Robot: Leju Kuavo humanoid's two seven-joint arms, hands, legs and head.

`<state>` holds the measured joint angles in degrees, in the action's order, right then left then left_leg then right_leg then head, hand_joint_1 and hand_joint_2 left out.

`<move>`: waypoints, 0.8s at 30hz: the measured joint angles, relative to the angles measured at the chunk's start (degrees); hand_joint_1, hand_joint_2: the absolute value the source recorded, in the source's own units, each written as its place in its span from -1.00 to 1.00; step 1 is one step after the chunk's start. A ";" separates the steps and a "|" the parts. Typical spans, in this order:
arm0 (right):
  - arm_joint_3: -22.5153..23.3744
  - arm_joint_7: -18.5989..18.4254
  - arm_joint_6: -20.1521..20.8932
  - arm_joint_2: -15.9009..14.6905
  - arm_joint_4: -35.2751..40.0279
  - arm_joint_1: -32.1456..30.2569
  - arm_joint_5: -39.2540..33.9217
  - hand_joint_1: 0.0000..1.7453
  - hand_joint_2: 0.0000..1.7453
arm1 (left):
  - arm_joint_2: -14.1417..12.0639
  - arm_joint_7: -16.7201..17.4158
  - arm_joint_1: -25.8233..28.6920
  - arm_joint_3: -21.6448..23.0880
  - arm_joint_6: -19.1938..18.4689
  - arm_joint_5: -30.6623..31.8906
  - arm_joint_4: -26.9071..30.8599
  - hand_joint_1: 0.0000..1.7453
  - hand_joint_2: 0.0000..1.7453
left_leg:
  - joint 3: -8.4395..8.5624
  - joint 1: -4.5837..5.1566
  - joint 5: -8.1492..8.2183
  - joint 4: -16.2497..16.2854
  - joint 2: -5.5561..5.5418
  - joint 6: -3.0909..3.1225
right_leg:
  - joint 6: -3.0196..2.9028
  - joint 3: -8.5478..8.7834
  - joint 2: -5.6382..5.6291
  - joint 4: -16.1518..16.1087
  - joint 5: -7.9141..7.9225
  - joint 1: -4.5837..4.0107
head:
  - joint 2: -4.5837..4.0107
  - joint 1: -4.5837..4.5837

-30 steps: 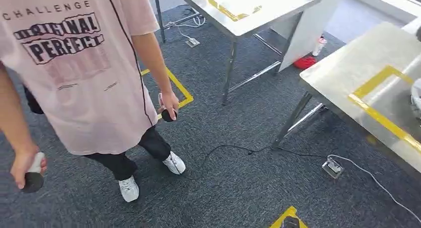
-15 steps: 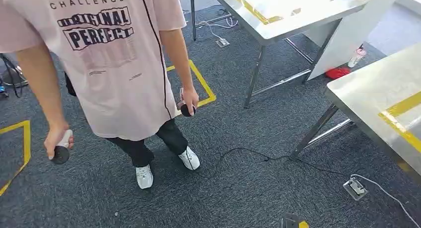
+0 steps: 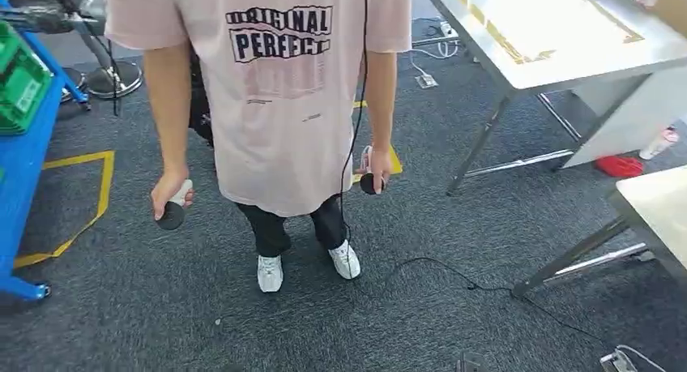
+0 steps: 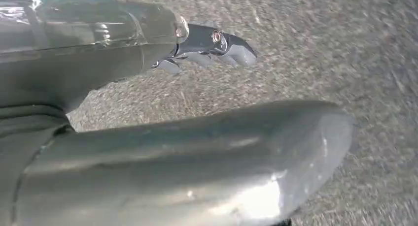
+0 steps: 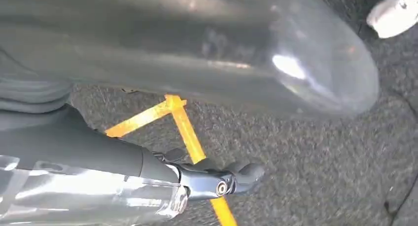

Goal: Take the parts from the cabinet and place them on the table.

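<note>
No parts show; a steel worktop (image 3: pixel 567 48) with yellow tape stands at the far right, a blue cabinet (image 3: pixel 20 169) at the left edge. Both hands, left hand (image 4: pixel 197 137) and right hand (image 5: pixel 197 53), hang over grey carpet (image 3: pixel 454 307), fingers spread and holding nothing. A person (image 3: pixel 283 104) in a pink shirt stands ahead, a controller in each hand.

We read "CHALLENGE" in small dark capitals, "ORIGINAL PERFECT" in bold black block letters beneath, on person's pale pink short-sleeved T-shirt (image 3: pixel 279 88). Smaller print below illegible.
</note>
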<state>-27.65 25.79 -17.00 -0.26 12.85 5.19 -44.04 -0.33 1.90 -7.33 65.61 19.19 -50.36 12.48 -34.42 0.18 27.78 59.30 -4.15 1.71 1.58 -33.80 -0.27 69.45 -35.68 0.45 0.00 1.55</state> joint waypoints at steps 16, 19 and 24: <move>-0.02 -0.02 -0.22 0.22 -0.13 0.07 -0.26 -1.00 -1.00 | 0.00 0.53 0.06 0.00 0.00 0.04 0.00 -1.00 -1.00 | -2.91 -1.28 1.46 6.76 5.89 -3.73 | -1.34 6.07 4.81 -13.76 4.99 0.00 | 0.00 -1.82; -0.02 -0.02 -0.24 0.17 -0.13 0.12 -0.28 -1.00 -1.00 | 0.00 0.50 -0.21 0.00 0.00 0.07 0.02 -1.00 -1.00 | 0.39 -0.36 1.15 0.44 10.54 -2.34 | -0.15 6.19 6.37 -13.19 4.07 -0.51 | 0.00 -2.45; -0.07 -0.02 -0.24 0.20 -0.13 0.39 -0.28 -1.00 -1.00 | -0.11 0.50 -0.10 0.00 0.00 0.07 -0.02 -1.00 -1.00 | -0.14 -0.35 0.65 0.17 6.29 -0.39 | 0.96 6.13 4.23 -10.76 1.14 0.14 | 0.00 -1.20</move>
<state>-27.71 25.77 -17.25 -0.07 12.72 5.58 -44.33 -0.44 2.40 -7.43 65.61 19.19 -50.29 12.46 -34.56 -0.17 28.43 59.47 2.14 1.31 2.55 -27.67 3.96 58.68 -34.54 0.59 0.00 0.35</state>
